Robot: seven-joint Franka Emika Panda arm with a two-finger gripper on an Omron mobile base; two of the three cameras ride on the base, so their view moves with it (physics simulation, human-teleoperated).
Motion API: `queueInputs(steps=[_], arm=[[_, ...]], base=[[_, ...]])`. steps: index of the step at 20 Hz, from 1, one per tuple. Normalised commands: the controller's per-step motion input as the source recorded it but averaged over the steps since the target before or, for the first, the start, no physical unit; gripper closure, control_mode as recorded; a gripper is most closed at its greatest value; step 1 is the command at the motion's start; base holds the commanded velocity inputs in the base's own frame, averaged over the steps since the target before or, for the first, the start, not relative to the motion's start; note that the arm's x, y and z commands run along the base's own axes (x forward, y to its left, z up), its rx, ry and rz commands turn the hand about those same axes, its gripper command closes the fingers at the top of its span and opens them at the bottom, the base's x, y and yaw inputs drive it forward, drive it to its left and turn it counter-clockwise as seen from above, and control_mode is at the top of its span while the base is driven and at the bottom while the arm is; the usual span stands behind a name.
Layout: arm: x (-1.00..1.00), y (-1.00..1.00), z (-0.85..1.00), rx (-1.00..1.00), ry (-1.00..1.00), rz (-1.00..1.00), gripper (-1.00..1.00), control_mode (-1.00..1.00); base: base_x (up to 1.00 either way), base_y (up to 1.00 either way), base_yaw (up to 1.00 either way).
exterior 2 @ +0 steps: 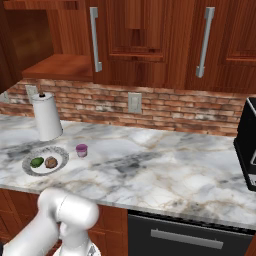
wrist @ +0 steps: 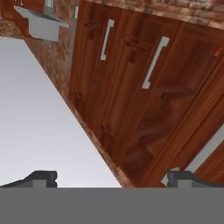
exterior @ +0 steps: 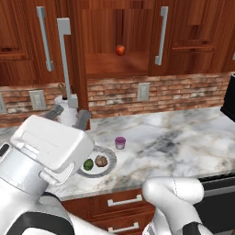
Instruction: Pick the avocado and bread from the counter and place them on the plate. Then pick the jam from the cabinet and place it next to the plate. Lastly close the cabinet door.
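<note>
Plate contents: avocado and bread both lay on the plate, side by side, avocado to the left in both base views. That leg looked finished to me.
Jam: the jar stood upright on the surface, just beside the plate's far-right rim, apart from it as far as I could tell. Second leg looked done as well.
Cabinet: its interior was exposed, wooden shelf in plain sight. A small red-orange fruit sat on that shelf; no part of my job, left alone.
Cabinet door: the panel stood swung out toward me, nearly edge-on in the left base view, its grey bar handle facing the room. Still open, so the closing step remained.
End effector: my end effector was released, jaws spread wide with nothing between them, raised close by the lower end of the door handle in the left base view. I could not tell whether a finger touched the door. The hand view looked along tilted cabinet fronts.
Bystanders: paper towel roll behind the plate, wall outlet on the brick, dark appliance at the right edge.
Tally: three placements judged complete; only the door left. I reckoned the next move was a push on the panel toward the cabinet.
</note>
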Motion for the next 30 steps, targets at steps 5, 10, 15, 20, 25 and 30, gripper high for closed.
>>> queueInputs(steps=[5,10,15,20,25,30], arm=[[0.37,0.21,-0.01,0.17,0.05,-0.32,-1.0,-1.0],[0.65,0.07,0.0,0.16,0.05,-0.21,-1.0,-1.0],[0.85,0.03,-0.17,0.14,0.15,-0.13,-1.0,-1.0],[0.79,0.21,-0.28,0.06,0.2,-0.11,-1.0,-1.0],[0.74,0.49,-0.48,0.0,0.22,-0.07,-1.0,-1.0],[0.79,0.59,-0.53,0.0,0.22,-0.05,-1.0,-1.0]], base=[[0.0,0.0,0.0],[0.0,0.0,0.0],[0.0,0.0,0.0],[0.0,0.0,0.0],[0.0,0.0,0.0],[0.0,0.0,0.0]])
